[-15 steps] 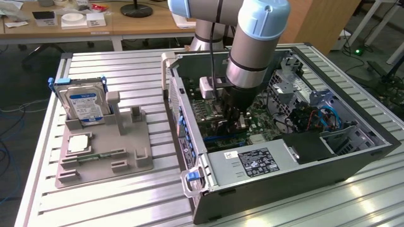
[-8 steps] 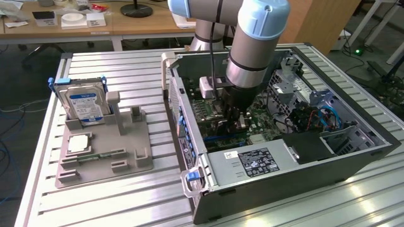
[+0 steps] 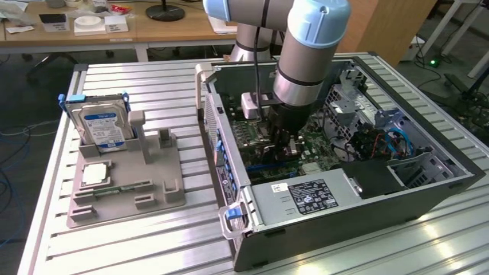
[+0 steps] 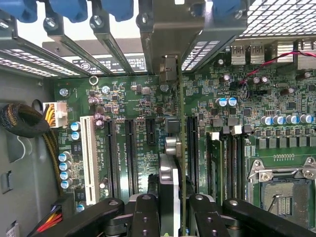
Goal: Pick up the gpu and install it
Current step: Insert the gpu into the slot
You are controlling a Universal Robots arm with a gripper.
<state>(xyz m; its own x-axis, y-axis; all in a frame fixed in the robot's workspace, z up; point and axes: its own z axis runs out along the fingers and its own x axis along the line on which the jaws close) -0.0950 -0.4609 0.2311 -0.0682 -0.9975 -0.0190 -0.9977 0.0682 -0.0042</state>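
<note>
Right up close, both black fingers point(image 4: 148, 217) of my jaws point(image 4: 174, 217) are pinching the gpu point(image 4: 168, 182) edge-on, so in the wrist view I'm mostly seeing its thin edge and the silver bracket end running away from me. It's hanging inside the open computer case point(image 3: 344, 206), just over the green motherboard point(image 4: 148, 108), lined up lengthwise with the long black expansion slots point(image 4: 131, 153) beside the white slot point(image 4: 89, 158). I can't tell if the card edge is actually touching a slot. Past that, the CPU socket point(image 4: 281, 192) is sitting off to one side, and the slotted rear brackets with blue clips point(image 4: 74, 7) are lining the far wall.

From the exterior view, my arm point(image 3: 306, 57) is reaching straight down into the case. Over on the exterior view's left, the hard drive point(image 3: 103, 129) is standing upright in the grey holder tray point(image 3: 153, 195) on the ribbed metal desk point(image 3: 137, 240), well apart from me.
</note>
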